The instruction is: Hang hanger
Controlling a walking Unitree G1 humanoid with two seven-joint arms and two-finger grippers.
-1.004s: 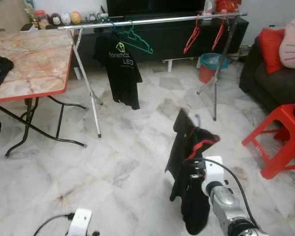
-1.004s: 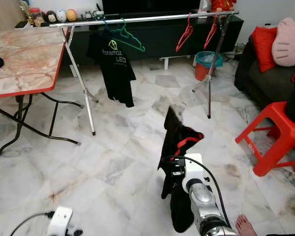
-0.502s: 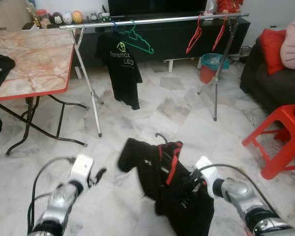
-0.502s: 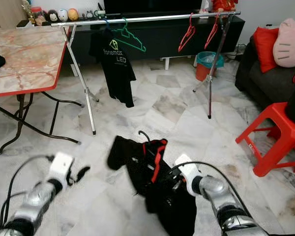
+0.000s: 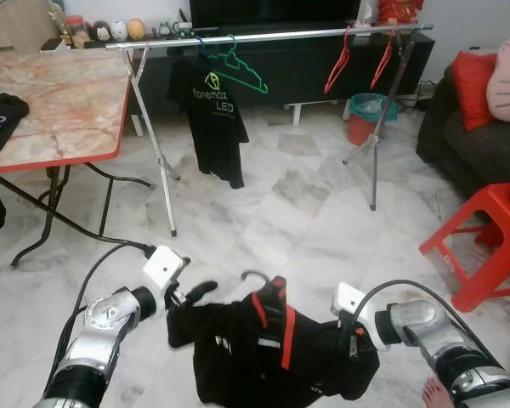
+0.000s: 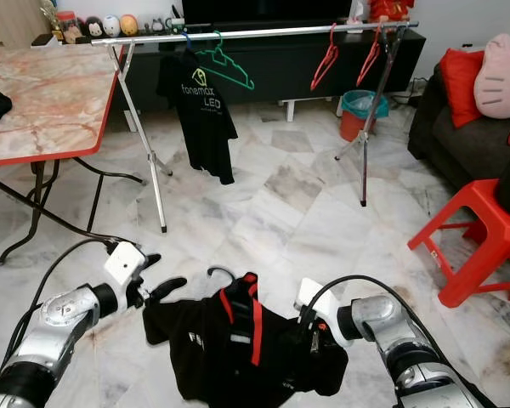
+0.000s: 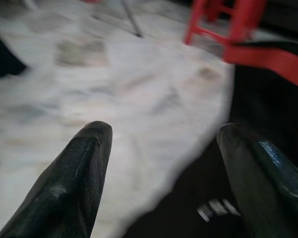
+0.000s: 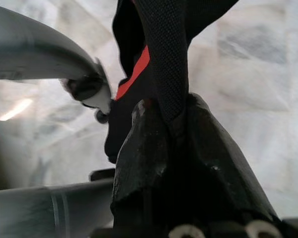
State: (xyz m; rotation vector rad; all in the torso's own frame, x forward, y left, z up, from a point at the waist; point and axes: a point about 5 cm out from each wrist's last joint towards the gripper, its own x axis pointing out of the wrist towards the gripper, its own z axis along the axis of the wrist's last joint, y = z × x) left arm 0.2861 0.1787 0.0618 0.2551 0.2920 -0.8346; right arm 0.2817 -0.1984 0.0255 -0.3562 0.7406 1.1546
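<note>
We see the black shirt on its hanger (image 5: 272,340) pinched at one end by the right gripper (image 5: 354,342), while the left gripper (image 5: 191,293), fingers spread, touches its other end. Earlier it dangled bunched; now it is stretched before the clothes rail (image 5: 263,36).

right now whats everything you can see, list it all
black shirt on hanger: 1, black with red trim, held low between both grippers
clothes rail: 1, silver, across the room ahead
hung shirt: 1, black, on the rail's left part
green hanger: 1, on rail beside the hung shirt
red hangers: 2, on rail's right part
folding table: 1, marble-look top, red edge, left
bin: 1, red and teal, behind rail
red stool: 1, right
left gripper: open, at the shirt's left edge
right gripper: shut on the shirt's fabric
</note>
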